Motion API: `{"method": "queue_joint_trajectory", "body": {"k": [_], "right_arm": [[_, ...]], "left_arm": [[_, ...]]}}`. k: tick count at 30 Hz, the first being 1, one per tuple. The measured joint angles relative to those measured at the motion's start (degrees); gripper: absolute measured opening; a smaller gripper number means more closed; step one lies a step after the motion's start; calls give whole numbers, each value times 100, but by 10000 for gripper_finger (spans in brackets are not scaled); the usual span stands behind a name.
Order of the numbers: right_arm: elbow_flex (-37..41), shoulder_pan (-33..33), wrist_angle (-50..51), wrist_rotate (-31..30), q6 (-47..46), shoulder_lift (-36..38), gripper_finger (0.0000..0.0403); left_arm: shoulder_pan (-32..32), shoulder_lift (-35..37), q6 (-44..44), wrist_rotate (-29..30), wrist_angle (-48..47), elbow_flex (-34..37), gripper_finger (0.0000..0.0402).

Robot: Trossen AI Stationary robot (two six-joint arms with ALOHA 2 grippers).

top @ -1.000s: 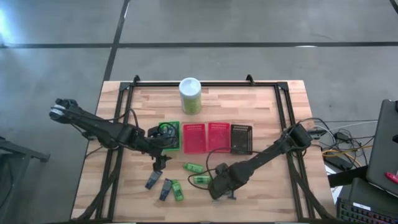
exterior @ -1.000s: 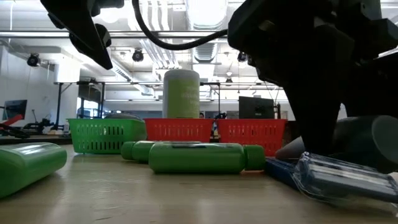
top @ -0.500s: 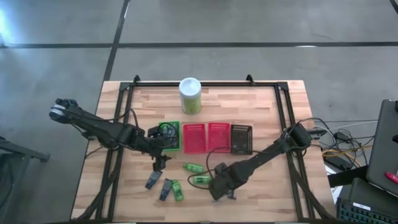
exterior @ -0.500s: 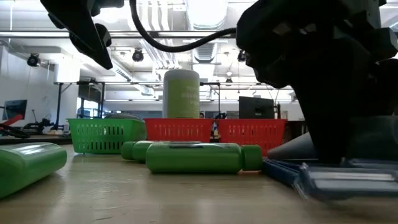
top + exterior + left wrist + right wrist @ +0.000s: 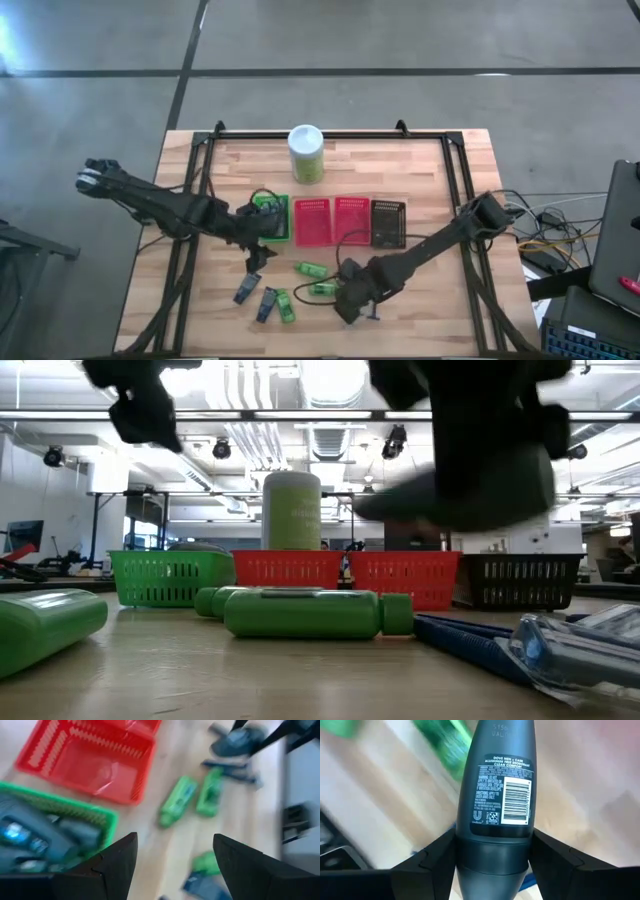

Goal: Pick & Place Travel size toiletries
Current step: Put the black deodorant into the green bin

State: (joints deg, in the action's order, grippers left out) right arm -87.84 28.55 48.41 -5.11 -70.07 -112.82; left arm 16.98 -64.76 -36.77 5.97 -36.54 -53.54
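My right gripper (image 5: 347,296) hangs over the table's near middle, shut on a dark grey deodorant roll-on (image 5: 501,780). In the low view the roll-on (image 5: 470,485) shows raised above the table. My left gripper (image 5: 256,262) is open, holding nothing, just near of the green basket (image 5: 270,215). Green mini bottles (image 5: 310,269) (image 5: 322,289) (image 5: 285,306) lie flat on the wood, as do two dark tubes (image 5: 245,291) (image 5: 266,303). The green basket (image 5: 75,815) holds dark items. My right gripper pinches the roll-on between its two fingers (image 5: 437,857) at the wide end below the label (image 5: 492,847). The labelled body lies roughly level, crosswise to the fingers. In the low view it is lifted clear of the table.
Two red baskets (image 5: 311,220) (image 5: 351,218) and a black basket (image 5: 388,222) stand in a row right of the green one. A tall green white-lidded canister (image 5: 306,153) stands toward the far edge. A blue packaged item (image 5: 560,650) lies near my right gripper.
My right gripper has risen and carried the dark grey roll-on up off the table; a second ago it sat low against the wood beside the blue packaged item. My left arm has shifted only slightly.
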Motion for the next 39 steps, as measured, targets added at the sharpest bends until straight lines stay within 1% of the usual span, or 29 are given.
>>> {"method": "queue_joint_trajectory", "body": {"k": [2, 6, 8, 11, 12, 13, 15, 18, 20, 24, 27, 30, 33, 35, 39], "right_arm": [[-1, -23, 46, -107, 161, 188, 203], [-1, -156, 131, -196, 443, 538, 203], [-1, -272, 115, -234, 571, 671, 204], [-1, -472, -186, -243, 861, 844, 203], [-1, -544, -340, -221, 986, 897, 203], [-1, -621, -507, -134, 1109, 966, 202], [-3, -757, -761, 143, 1333, 1078, 202], [-6, -927, -873, 655, 1554, 1156, 203], [-6, -1005, -866, 929, 1706, 1156, 203], [-105, -1119, -787, 1101, 2048, 1153, 203], [-344, -1267, -799, 1258, 2306, 1100, 202], [-550, -1426, -777, 1525, 2496, 1015, 204], [-768, -1529, -659, 1720, 2631, 903, 203], [-898, -1549, -445, 1746, 2722, 866, 203], [-1155, -1592, -370, 1894, 2842, 763, 204]], "left_arm": [[-207, 205, -62, -354, 311, 21, 264], [-869, 620, -310, -1318, 1081, 167, 268], [-1270, 745, -569, -1994, 1451, 336, 269], [-1816, 807, -804, -3238, 2104, 659, 269], [-1908, 807, -748, -3492, 2338, 777, 269], [-1933, 809, -554, -3573, 2539, 870, 269], [-1868, 844, 368, -3453, 2725, 1002, 269], [-1590, 944, 2001, -2627, 2800, 1056, 269], [-1362, 967, 2879, -2130, 2802, 1019, 268], [-927, 894, 4319, -1662, 2823, 934, 268], [-713, 694, 4890, -1493, 2849, 933, 268], [-575, 481, 5425, -1414, 3123, 929, 268], [-495, 333, 5913, -1010, 3373, 925, 268], [-499, 318, 6134, -826, 3529, 925, 268], [-475, 283, 6660, -807, 3899, 922, 268]]}}
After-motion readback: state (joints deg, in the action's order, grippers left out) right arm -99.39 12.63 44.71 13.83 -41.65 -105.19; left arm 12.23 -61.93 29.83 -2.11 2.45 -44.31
